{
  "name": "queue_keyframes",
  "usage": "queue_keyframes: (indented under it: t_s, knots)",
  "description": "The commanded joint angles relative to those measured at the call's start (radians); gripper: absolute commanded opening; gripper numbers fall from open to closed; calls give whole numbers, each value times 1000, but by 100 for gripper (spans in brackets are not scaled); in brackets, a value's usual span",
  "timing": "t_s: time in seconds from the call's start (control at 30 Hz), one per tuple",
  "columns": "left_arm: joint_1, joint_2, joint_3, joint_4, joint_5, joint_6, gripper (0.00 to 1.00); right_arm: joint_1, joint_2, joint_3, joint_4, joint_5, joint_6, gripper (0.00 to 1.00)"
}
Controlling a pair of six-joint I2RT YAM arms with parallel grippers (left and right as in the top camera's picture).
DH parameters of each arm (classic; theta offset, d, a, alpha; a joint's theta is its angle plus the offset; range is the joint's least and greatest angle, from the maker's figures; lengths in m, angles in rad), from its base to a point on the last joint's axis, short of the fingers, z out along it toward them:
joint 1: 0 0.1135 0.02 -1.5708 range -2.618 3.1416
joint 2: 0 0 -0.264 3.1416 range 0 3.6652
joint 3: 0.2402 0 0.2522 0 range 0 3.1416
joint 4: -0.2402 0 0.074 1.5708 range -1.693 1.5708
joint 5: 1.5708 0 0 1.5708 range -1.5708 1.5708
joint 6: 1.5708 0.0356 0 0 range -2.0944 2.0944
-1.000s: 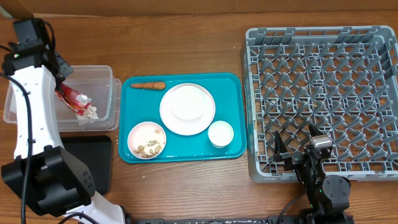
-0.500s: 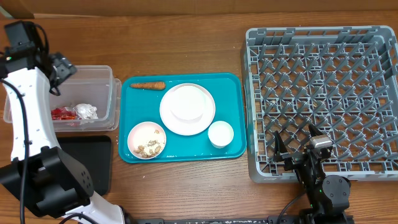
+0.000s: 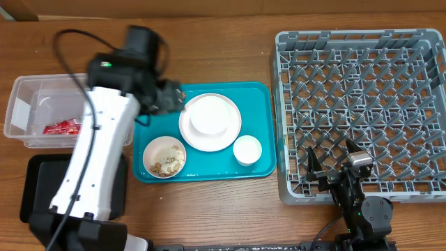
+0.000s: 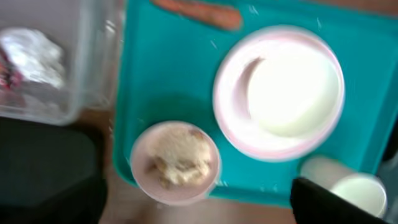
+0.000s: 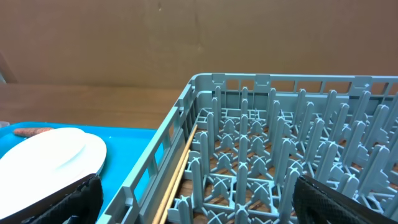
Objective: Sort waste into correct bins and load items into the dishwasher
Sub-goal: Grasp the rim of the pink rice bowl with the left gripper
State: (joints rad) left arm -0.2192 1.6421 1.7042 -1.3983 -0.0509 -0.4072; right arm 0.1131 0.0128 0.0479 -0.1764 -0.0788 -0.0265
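My left gripper (image 3: pixel 169 97) hangs open and empty over the teal tray's upper left corner, where it hides the carrot from overhead. The left wrist view shows the carrot (image 4: pixel 202 12), the white plate (image 4: pixel 280 93), the bowl of beige scraps (image 4: pixel 176 162) and a cup (image 4: pixel 354 190). A red wrapper (image 3: pixel 61 127) lies in the clear tub (image 3: pixel 21 104), and a foil ball (image 4: pixel 34 50) lies there too. The black tray (image 3: pixel 42 188) sits below the tub. My right gripper (image 3: pixel 333 162) stands open over the front edge of the grey dish rack (image 3: pixel 362 111).
The teal tray (image 3: pixel 261 118) lies between the bins and the rack, carrying the plate (image 3: pixel 210 122), bowl (image 3: pixel 164 157) and cup (image 3: pixel 247 150). My left arm (image 3: pixel 97 160) crosses over the tub's right end and the black tray. The rack's upright pegs (image 5: pixel 280 143) fill the lower right of the right wrist view.
My left arm swung right from above the clear tub to the teal tray. Its gripper opened and the red wrapper now lies in the tub. The right arm has not moved.
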Motion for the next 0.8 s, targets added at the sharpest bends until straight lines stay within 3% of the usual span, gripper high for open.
queue_keyframes:
  t_s: [0.0, 0.33, 0.63, 0.77]
  knots:
    - [-108, 23, -48, -19, 4, 18, 79, 5, -10, 2, 5, -4, -4, 100]
    - [-303, 26, -370, 131, -11, -118, 56, 5, -10, 2, 5, -4, -4, 100]
    - [-284, 26, -554, 308, -34, -148, 52, 5, -10, 2, 5, -4, -4, 100]
    - [-278, 26, -595, 364, -77, -147, 40, 5, -10, 2, 5, -4, -4, 100]
